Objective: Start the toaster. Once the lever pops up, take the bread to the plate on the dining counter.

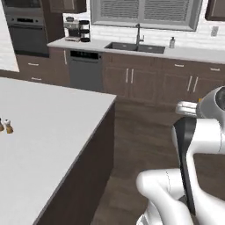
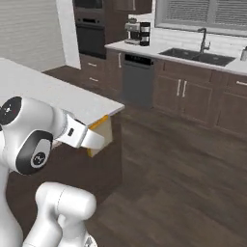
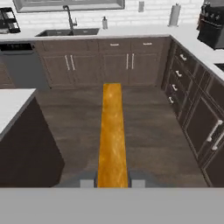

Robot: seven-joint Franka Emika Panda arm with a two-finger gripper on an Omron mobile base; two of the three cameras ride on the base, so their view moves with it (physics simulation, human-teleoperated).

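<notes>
I have the square light-tan bread slice (image 3: pixel 112 131) pinched edge-on in my gripper (image 3: pixel 112 183) jaws, carried above the wooden floor beside the white-topped dining counter (image 1: pixel 48 132), so toasting looks done and only plating remains.

I am in a home kitchen. I see a sink (image 1: pixel 135 46) under a window (image 1: pixel 145 12), brown cabinets (image 1: pixel 145 83), a wall oven (image 1: pixel 27 34), a coffee machine (image 1: pixel 77 30) and a white-topped island counter (image 1: pixel 48 132).
</notes>
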